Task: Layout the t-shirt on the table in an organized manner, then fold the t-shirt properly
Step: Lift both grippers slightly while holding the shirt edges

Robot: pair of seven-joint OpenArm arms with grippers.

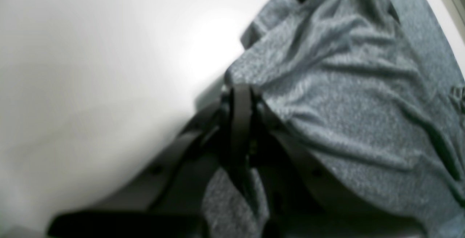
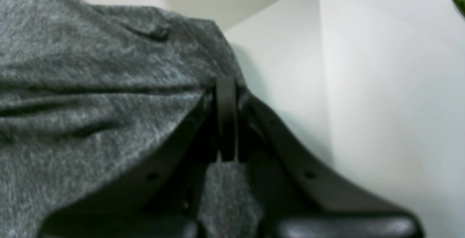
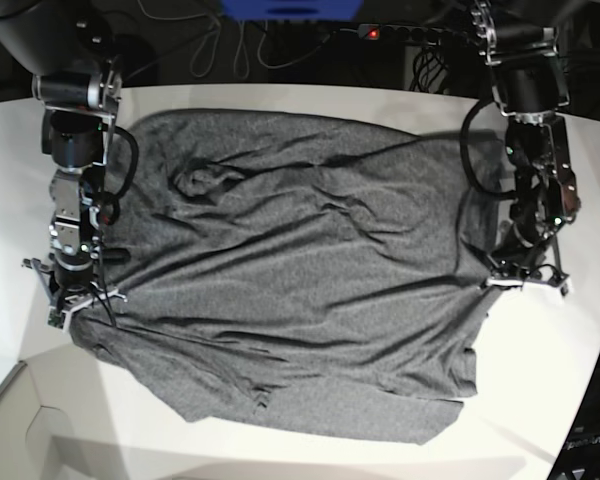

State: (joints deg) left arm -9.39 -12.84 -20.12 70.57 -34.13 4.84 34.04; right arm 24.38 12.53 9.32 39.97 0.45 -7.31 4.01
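Both grippers, left (image 3: 523, 280) and right (image 3: 77, 300), pinch opposite side edges of the heathered dark grey knit t-shirt (image 3: 300, 260), stretched crosswise between them.

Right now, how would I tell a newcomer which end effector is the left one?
Start at the white table with the grey t-shirt spread across it. In the base view, the left end effector is at the shirt's right edge, shut on the fabric; the other grips the opposite edge.
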